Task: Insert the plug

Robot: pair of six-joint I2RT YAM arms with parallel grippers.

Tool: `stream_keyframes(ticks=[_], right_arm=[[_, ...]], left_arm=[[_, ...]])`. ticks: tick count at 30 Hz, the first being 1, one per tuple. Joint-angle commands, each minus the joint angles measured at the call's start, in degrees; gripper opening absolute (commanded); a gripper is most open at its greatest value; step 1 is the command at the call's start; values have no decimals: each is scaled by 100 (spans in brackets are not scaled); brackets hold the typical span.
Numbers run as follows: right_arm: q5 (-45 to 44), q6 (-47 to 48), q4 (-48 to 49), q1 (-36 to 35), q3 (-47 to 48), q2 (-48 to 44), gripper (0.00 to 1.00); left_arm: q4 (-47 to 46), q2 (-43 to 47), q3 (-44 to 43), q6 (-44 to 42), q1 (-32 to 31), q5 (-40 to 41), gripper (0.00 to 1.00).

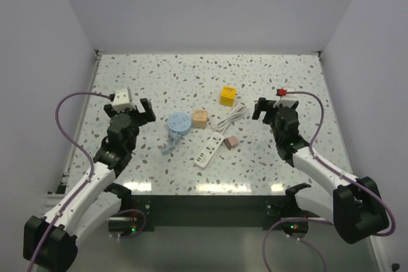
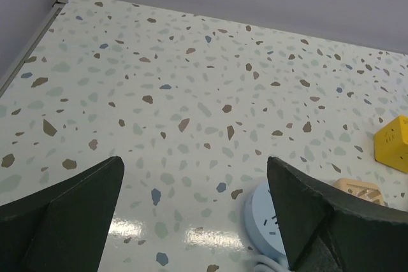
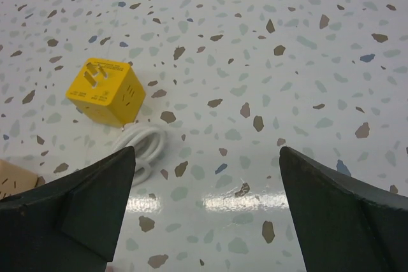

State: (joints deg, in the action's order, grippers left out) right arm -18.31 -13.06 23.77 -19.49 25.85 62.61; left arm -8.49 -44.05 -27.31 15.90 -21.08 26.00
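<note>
The dusty-pink plug (image 1: 231, 141) lies on the table next to a white power strip (image 1: 210, 150) with a coiled white cord. My left gripper (image 1: 141, 110) is open and empty, left of a round light-blue socket (image 1: 178, 123), which also shows in the left wrist view (image 2: 264, 216). My right gripper (image 1: 262, 109) is open and empty, right of the cord. The cord shows in the right wrist view (image 3: 141, 146); the plug is out of view in both wrist views.
A yellow cube (image 1: 228, 95) stands behind the cord and shows in the right wrist view (image 3: 106, 92) and the left wrist view (image 2: 393, 143). A peach cube (image 1: 200, 118) sits beside the blue socket. White walls enclose the table on three sides.
</note>
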Motion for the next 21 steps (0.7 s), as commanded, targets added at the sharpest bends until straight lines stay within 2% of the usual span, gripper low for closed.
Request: stream_keyframes(ticks=[1,7,16,21], right_arm=[[108,-39,-13,-3,228,-65,98],[99,-48,-153,-3,298,-38,98],[64,-127,-206,-3,245,-196,98],[47,-153,-232,6,228,-223,98]], left_arm=[[-74,-103,-240,80,-19,125,100],[-170,-594,-336,27,-115,-60,100],[-696,-1957,-837,-8,-1345,195,100],[-1102,-2537,-1109,62,-1644,-551,100]])
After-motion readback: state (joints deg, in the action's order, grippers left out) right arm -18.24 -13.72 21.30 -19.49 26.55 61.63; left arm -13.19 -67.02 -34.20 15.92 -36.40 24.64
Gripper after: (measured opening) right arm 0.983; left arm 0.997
